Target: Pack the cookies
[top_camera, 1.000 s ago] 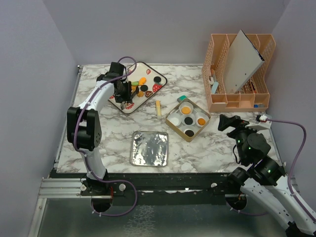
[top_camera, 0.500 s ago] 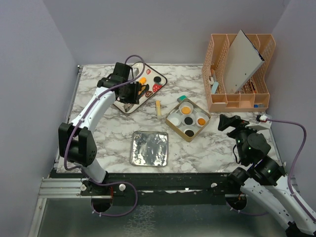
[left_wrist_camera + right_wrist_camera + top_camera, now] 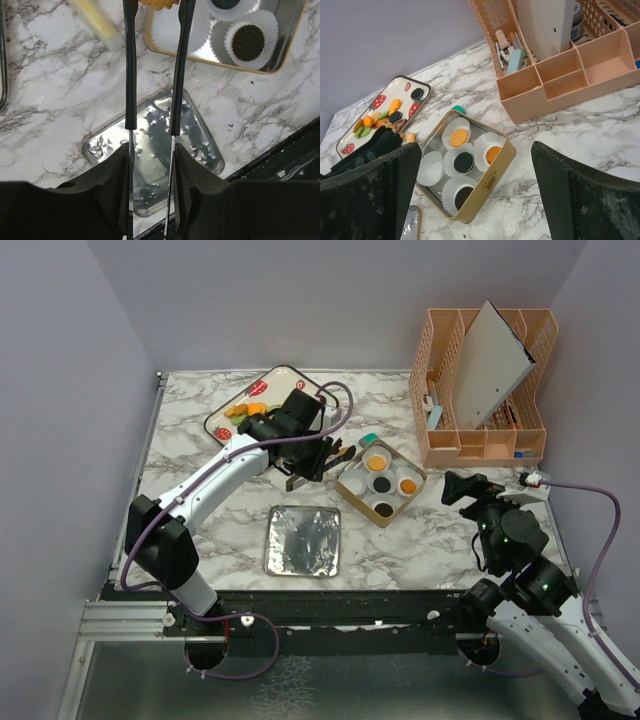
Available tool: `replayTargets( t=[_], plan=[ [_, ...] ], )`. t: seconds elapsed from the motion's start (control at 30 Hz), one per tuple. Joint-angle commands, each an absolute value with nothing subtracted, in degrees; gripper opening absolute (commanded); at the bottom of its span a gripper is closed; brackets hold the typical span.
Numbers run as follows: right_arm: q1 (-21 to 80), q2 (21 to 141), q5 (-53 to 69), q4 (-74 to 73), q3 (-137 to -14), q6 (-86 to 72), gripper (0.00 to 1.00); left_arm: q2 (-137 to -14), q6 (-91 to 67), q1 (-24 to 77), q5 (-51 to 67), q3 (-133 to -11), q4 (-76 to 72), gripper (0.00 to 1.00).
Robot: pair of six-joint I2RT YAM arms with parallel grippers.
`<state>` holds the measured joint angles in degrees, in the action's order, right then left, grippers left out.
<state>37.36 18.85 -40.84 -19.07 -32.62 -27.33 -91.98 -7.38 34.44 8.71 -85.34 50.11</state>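
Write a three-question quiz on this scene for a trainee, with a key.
1. True or false: the left pincer grips tongs that hold a tan cookie.
2. How many cookies already lie in the tin? A) two B) four C) six
3. Which pincer stands open and holds nothing?

Key: 1 true; 2 B; 3 the right pincer.
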Motion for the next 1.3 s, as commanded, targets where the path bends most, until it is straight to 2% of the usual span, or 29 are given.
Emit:
replayTargets(
  t=[0.0,0.7,1.07,1.27],
  plan=[
    [37.0,19.01,-40.87,-19.11,-33.59,-26.81,1.0,-90.77,-6.67,38.26,8.37,-84.87,51.97,0.24],
    [37.0,18.54,-41.13,-19.32,-33.16,-27.08,1.0,-97.58,-7.11,43.54,3.59,-86.44,53.24,0.27],
    [37.01,18.62,-41.05,-19.25,-32.93,-27.13,1.0,-99.15,-6.64,44.16,2.8,-86.91,53.21,0.44],
    [37.0,18.61,-40.96,-19.22,-33.01,-27.08,1.0,-98.98,-6.42,44.3,2.81,-87.03,53.24,0.47]
  ],
)
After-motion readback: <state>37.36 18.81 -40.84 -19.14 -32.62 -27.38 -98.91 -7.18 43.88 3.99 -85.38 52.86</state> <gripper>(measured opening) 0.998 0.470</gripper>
